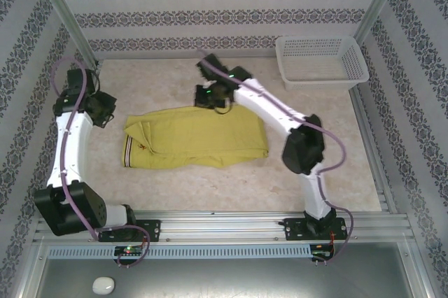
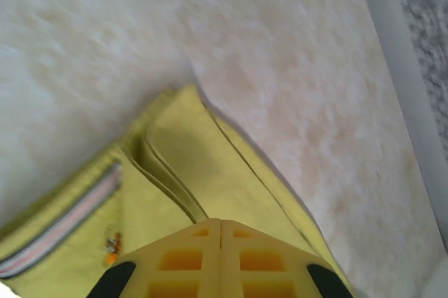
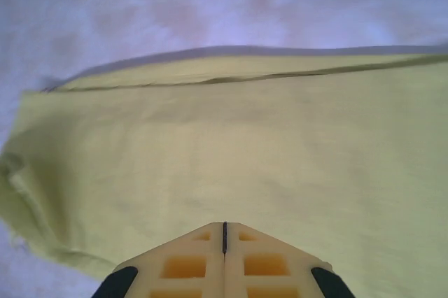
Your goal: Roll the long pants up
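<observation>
The long pants lie flat and folded in the middle of the table, mustard yellow-green, with the striped waistband at their left end. My left gripper hovers by the pants' far left corner. In the left wrist view it is shut above a fold of the pants, the waistband stripe to its left, and no cloth shows between the fingers. My right gripper is at the pants' far edge, shut over smooth cloth, gripping nothing.
A white plastic basket stands at the back right corner. Patterned walls and metal posts fence the table. Bare tabletop lies between the pants and the arm bases.
</observation>
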